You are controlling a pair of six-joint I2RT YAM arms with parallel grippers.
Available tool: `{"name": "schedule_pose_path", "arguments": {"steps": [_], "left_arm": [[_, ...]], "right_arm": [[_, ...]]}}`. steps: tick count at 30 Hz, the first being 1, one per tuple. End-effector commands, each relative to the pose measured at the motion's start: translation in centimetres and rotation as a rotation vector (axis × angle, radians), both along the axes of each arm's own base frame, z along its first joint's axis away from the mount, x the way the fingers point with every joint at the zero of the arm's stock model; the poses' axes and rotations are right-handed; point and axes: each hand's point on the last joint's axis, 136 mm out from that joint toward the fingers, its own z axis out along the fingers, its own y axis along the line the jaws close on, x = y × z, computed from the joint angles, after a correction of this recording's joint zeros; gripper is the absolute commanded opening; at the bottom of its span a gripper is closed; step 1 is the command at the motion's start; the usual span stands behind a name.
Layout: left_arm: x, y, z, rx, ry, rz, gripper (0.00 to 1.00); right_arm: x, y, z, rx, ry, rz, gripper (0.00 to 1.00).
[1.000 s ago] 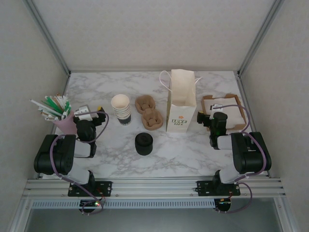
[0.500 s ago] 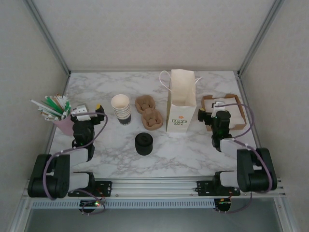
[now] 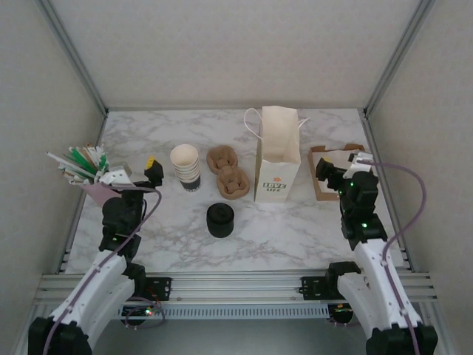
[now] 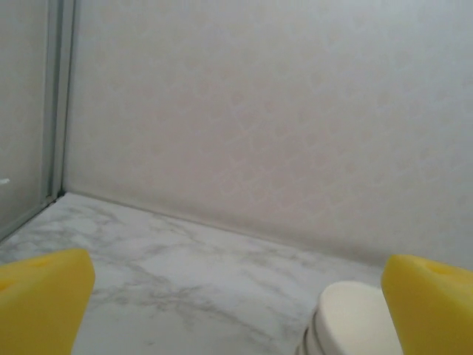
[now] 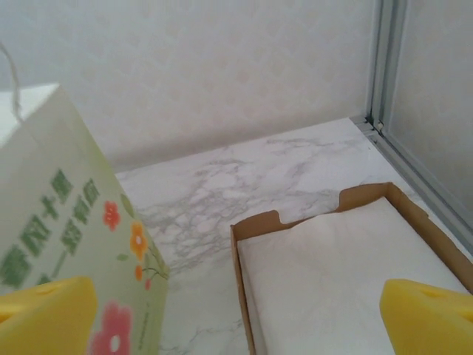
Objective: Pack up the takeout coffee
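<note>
Both jaws stand wide apart, holding nothing. From above, the left gripper (image 3: 133,174) hangs beside the straws (image 3: 80,164), and the right gripper (image 3: 344,166) is over the napkin box (image 3: 318,194). On the marble table (image 3: 288,229), ringed by pale walls (image 3: 236,52), a squat black cylinder (image 3: 220,220) stands alone, in front of the cups (image 3: 185,166), carriers (image 3: 228,171) and bag (image 3: 278,155). Whether it is a lidded cup or stacked lids cannot be told. The left wrist view shows marble, wall and a cream rim. The right wrist view shows the bag's flowered side left of the box.
</note>
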Motion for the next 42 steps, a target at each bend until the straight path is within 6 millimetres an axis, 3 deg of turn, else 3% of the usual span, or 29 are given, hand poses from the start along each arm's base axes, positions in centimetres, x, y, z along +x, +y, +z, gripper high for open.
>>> {"name": "schedule_pose_path", "arguments": {"steps": [1,4,7,11,14,17,20,25,29,34,39,42], "left_arm": [[-0.4,1.1,0.8,-0.261,0.063,0.036,0.99],[0.0,0.1,0.1,-0.411,0.199,-0.003,1.0],[0.1,-1.8,0.1,-0.427,0.295,-0.094,1.0],[-0.6,-2.4,1.8,-0.406,0.311,-0.138,1.0],[-1.0,-3.3,3.3,-0.392,0.259,-0.208,1.0],[-0.9,-2.8,3.7,-0.421,0.264,-0.175,0.99],[-0.4,-1.4,2.7,-0.492,0.323,-0.07,1.0],[1.3,-1.0,2.1,-0.518,0.405,-0.02,1.0],[2.4,-1.1,2.0,-0.546,0.427,-0.015,1.0],[3.0,-1.7,2.2,-0.577,0.478,-0.066,1.0],[2.8,-2.2,3.4,-0.49,0.518,-0.1,1.0],[3.1,-2.5,2.8,-0.429,0.607,-0.09,0.96]], "right_arm": [[-3.2,-0.1,-0.1,0.125,0.124,-0.038,0.99],[-5.3,1.0,0.9,0.242,0.196,0.0,0.99],[-7.1,2.5,2.2,0.316,0.261,0.063,0.99],[-8.8,3.6,3.6,0.332,0.282,0.134,0.99],[-10.1,3.3,4.3,0.346,0.288,0.12,0.99],[-11.4,3.0,5.0,0.361,0.289,0.105,0.99],[-12.6,2.9,5.7,0.386,0.295,0.093,0.99],[-14.4,1.2,5.1,0.458,0.346,-0.047,0.99],[-15.0,1.0,4.9,0.469,0.363,-0.068,0.99],[-14.6,3.5,5.0,0.52,0.386,0.071,0.99],[-13.1,5.9,4.1,0.557,0.441,0.187,0.99],[-12.0,7.1,3.6,0.571,0.479,0.245,0.99]]}}
